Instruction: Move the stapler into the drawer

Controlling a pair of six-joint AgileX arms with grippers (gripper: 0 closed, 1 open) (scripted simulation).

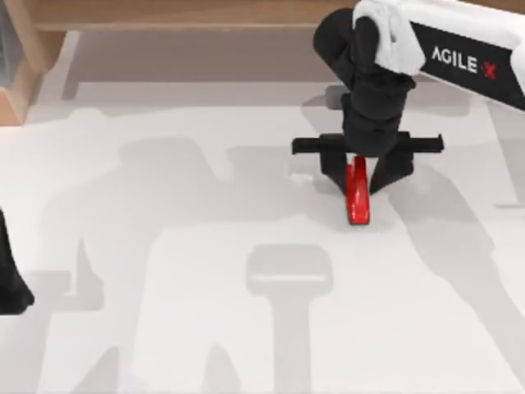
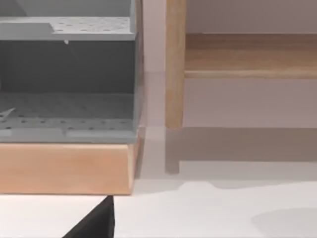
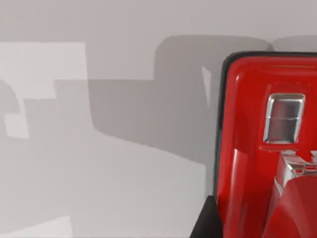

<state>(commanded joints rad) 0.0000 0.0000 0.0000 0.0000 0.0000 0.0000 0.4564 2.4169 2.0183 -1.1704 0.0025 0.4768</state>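
The right gripper (image 1: 358, 182) covers the stapler's (image 1: 358, 199) far end in the top view, so the contact between fingers and red body cannot be made out. In the right wrist view the stapler (image 3: 252, 148) is cut off at the picture's edge. The left arm (image 1: 11, 279) is a dark sliver at the counter's (image 1: 205, 328) left edge, mostly out of frame. The wooden furniture (image 2: 69, 168) beside it is cropped too.

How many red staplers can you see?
1. The stapler is held above the white surface right of the middle in the top view, between the right gripper's fingers. More could be hidden from these views.
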